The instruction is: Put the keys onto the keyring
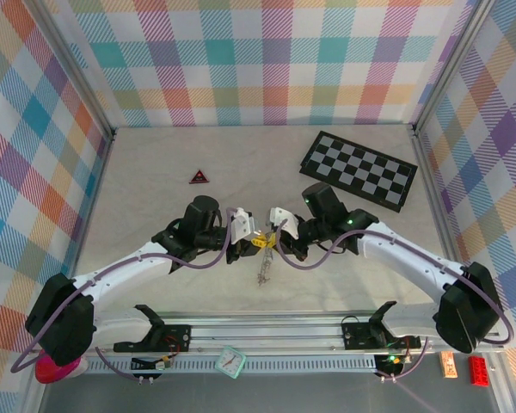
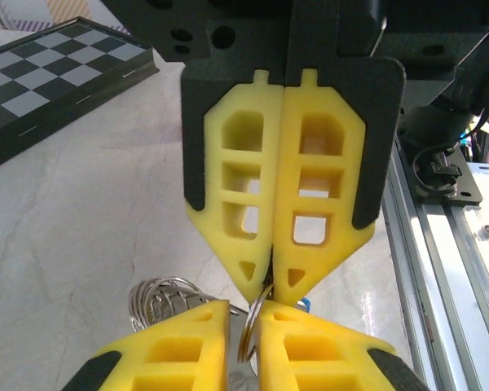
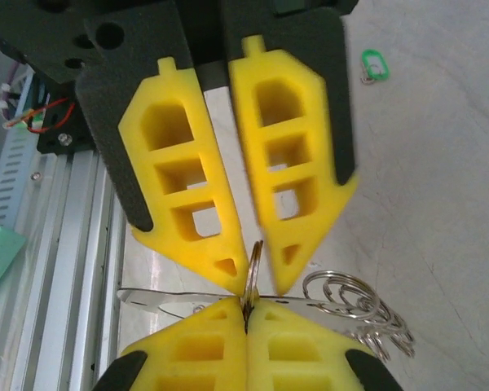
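Top external puts the keys (image 1: 262,274) just near of where both arms meet, mid-table. The right gripper (image 3: 244,303) pinches the keyring (image 3: 253,265) edge-on and the left gripper is closing around it, so threading seems underway; next, its coil needs prying apart for a key.

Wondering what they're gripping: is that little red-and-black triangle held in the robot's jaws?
No, the red-and-black triangle lies by itself on the table, with nothing touching it.
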`<control>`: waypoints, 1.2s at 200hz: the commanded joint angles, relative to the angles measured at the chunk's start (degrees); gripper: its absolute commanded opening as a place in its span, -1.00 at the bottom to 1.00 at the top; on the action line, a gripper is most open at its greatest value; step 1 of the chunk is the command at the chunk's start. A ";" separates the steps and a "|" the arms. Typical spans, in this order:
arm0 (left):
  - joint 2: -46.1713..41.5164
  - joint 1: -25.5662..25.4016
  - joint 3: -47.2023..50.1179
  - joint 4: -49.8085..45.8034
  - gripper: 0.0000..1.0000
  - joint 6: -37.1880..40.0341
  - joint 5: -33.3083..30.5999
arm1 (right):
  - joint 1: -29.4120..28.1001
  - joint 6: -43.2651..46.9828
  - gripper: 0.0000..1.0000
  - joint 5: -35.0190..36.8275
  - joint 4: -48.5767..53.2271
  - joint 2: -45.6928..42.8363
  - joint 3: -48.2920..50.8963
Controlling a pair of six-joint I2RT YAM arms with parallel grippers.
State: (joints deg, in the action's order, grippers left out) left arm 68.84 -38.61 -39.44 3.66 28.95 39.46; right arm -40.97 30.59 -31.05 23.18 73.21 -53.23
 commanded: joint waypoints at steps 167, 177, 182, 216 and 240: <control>-2.10 -0.68 5.60 13.83 -1.00 -6.71 4.93 | 2.12 -9.50 -0.40 -1.17 -15.63 -6.24 11.82; -2.10 -0.68 5.56 13.96 -1.00 -6.63 5.25 | 2.12 -9.35 -0.42 -1.99 -15.38 -6.15 11.73; -1.96 -0.68 5.52 14.00 -1.00 -6.63 5.23 | 2.12 -9.24 -0.44 -2.30 -15.35 -6.15 11.60; -1.94 -0.68 5.27 14.09 -1.00 -6.36 5.23 | 2.12 -8.40 -0.67 -3.66 -14.43 -6.06 11.47; -2.04 -0.68 5.34 14.25 -1.00 -6.10 4.98 | 2.12 -7.57 -0.98 -4.76 -12.95 -5.96 11.10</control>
State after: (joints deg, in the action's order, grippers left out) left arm 68.16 -38.61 -34.15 14.13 22.70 42.52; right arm -38.89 21.76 -32.64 9.34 66.83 -41.98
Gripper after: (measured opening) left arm 0.045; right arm 0.064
